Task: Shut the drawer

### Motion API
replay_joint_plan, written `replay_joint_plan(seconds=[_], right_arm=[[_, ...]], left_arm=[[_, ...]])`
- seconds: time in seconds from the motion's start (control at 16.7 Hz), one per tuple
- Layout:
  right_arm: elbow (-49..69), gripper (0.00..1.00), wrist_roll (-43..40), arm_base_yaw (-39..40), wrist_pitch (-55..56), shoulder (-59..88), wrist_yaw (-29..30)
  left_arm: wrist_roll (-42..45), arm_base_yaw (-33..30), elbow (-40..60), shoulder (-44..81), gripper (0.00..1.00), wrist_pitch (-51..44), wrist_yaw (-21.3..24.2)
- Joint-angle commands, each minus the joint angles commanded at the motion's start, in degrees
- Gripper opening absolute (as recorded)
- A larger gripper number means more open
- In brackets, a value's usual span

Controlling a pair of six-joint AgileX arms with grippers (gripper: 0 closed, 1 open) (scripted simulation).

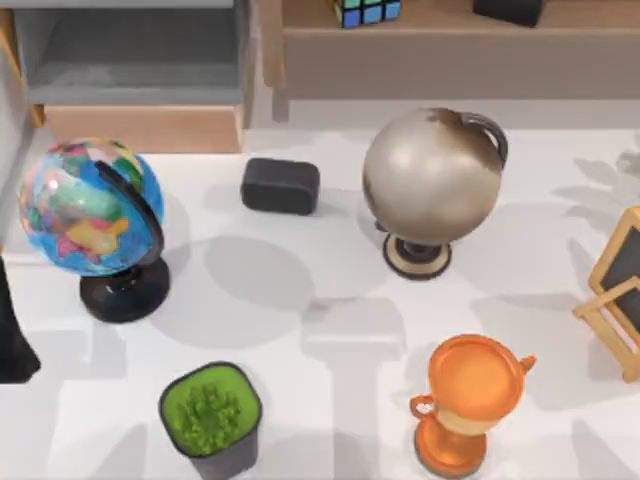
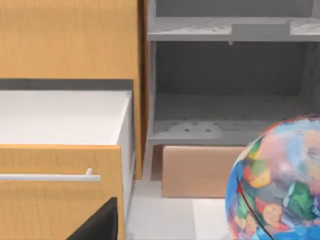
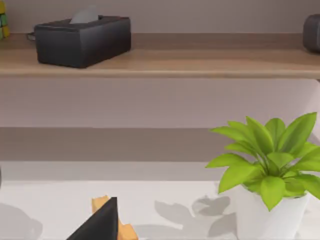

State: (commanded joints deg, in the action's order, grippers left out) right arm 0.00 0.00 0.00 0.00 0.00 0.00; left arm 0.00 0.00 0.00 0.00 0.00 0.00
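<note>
White worktop carries a multicoloured globe on a black stand at the left, a dark rounded box near the middle, a grey-brown globe with a tan base to its right, an orange trophy cup at the near right, and a green plant in a dark square pot at the near left. At the far left stands a grey open shelf unit. From the left wrist, a wooden drawer with a white bar handle stands pulled out, its white inside showing, just left of that shelf unit and the colourful globe. Whether the left claw is spread or pressed together cannot be told; the same holds for the right claw, which faces a leafy plant in a white pot and a black tissue box on a wooden shelf.
</note>
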Motion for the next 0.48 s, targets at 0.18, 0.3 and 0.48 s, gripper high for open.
replay_joint_plan(seconds=[0.18,0.3,0.48], right_arm=[[0.0,1.0,0.0,0.0,0.0,0.0,0.0],[0.0,1.0,0.0,0.0,0.0,0.0,0.0],[0.0,1.0,0.0,0.0,0.0,0.0,0.0]], left_arm=[[0.09,-0.6,0.51,0.82,1.0,0.65,-0.61],[0.28,-2.84,2.34,4.08,1.0,3.01,-2.82],[0.44,-8.12,6.57,13.28,1.0,8.48,-7.91]])
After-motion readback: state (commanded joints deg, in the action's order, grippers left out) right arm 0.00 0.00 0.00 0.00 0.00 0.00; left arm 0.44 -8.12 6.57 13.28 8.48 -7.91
